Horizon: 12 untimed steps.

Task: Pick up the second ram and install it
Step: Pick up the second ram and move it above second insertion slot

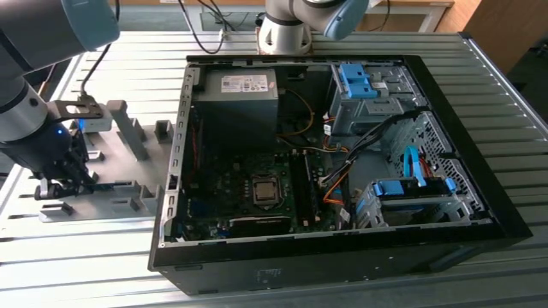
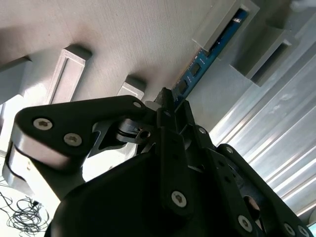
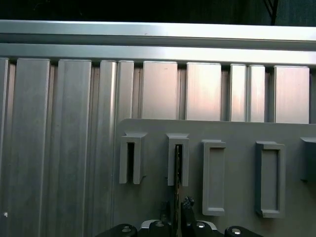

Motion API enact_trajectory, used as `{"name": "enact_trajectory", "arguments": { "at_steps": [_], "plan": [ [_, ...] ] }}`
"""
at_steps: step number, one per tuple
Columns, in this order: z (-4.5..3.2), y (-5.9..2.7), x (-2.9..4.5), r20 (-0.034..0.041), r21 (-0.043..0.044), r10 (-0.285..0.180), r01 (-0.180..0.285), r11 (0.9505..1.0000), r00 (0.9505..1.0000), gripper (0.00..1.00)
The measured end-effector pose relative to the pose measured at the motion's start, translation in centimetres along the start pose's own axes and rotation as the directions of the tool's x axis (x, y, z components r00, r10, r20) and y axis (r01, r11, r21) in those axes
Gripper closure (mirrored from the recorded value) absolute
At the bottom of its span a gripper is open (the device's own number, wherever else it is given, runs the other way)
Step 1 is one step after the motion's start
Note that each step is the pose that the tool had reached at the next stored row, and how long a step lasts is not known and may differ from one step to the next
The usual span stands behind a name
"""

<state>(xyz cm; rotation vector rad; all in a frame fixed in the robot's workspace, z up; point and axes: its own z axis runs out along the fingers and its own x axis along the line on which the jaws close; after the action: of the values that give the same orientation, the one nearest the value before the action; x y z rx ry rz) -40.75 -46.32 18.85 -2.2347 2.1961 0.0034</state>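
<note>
While the open computer case (image 1: 342,269) lies just beside the grey fixture plate (image 1: 120,168), on the exterior view's right of it, I have the arm (image 1: 25,122) standing over the side of the plate away from the case. Grey holder blocks (image 1: 128,128) rise from the plate surface. In both wrist views the second ram (image 2: 197,68) (image 3: 177,168) stands on edge on the plate, one end seated in a slotted block (image 2: 222,24) (image 3: 177,143). The gripper (image 2: 167,98) (image 3: 177,210) is closed on the stick's free end, one finger against each face.
</note>
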Motion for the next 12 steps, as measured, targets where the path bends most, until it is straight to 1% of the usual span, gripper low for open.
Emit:
{"name": "enact_trajectory", "arguments": {
  "at_steps": [5, 7, 8, 12],
  "plan": [
    [0.03, -0.02, 0.0, 0.0, 0.0, 0.0, 0.0, 1.0, 1.0, 0.77],
    [0.03, -0.02, 0.0, 0.0, 0.0, 0.0, 0.0, 1.0, 1.0, 0.79],
    [0.03, -0.02, 0.0, 0.0, 0.0001, 0.0, 0.0, 1.0, 1.0, 0.85],
    [0.03, -0.02, 0.0, 0.0, 0.0, 0.0, 0.0, 1.0, 1.0, 0.86]
  ]
}}
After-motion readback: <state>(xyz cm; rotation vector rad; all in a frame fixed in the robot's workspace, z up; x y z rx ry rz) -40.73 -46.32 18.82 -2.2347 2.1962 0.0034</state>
